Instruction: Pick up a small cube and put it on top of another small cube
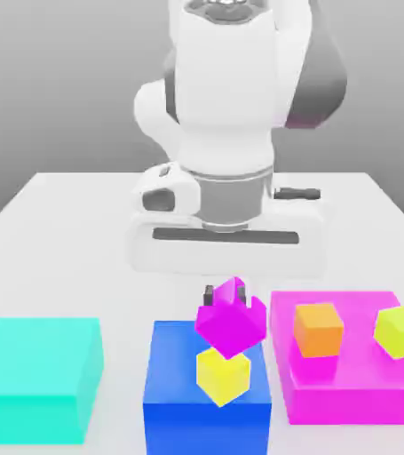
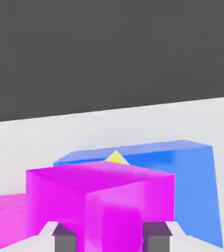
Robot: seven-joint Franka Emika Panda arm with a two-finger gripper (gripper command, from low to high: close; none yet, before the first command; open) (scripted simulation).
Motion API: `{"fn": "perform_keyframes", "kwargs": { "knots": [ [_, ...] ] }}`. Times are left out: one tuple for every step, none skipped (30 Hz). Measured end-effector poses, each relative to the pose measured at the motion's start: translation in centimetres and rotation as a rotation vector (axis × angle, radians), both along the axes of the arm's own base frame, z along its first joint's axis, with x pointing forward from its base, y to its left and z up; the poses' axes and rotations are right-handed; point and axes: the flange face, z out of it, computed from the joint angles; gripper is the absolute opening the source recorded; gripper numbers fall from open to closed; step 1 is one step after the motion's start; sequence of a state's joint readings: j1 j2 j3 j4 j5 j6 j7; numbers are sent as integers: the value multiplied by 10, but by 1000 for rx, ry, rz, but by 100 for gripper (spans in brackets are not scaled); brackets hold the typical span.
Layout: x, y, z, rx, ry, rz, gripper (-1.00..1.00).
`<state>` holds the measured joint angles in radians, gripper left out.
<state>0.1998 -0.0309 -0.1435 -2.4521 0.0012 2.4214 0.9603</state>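
Exterior view: tool (image 1: 230, 298) grips magenta cube (image 1: 231, 325) — corner-forward — above yellow cube (image 1: 222, 377).

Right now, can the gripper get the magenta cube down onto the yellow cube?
Probably yes. The gripper holds the magenta cube right above the yellow cube on the blue block, and nothing lies between them. The orange cube sits aside.

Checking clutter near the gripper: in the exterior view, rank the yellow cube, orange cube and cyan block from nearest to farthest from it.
1. Yellow cube, just below the gripper.
2. Orange cube, to the view's right.
3. Cyan block, far on the view's left.
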Motion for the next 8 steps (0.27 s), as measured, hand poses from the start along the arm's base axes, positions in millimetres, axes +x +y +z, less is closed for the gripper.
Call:
{"fn": "perform_keyframes", "kwargs": {
  "knots": [
    [-1,1,-15,-1,0,1,-100],
    [-2,3,-22,-2,0,4,100],
    [-2,5,-22,-2,0,9,100],
    [-2,8,-22,-2,0,16,100],
    [-2,9,-22,-2,0,17,100],
    [-2,10,-22,-2,0,20,100],
    [-2,11,-22,-2,0,22,100],
    [-3,10,-26,-4,0,20,100]
  ]
}}
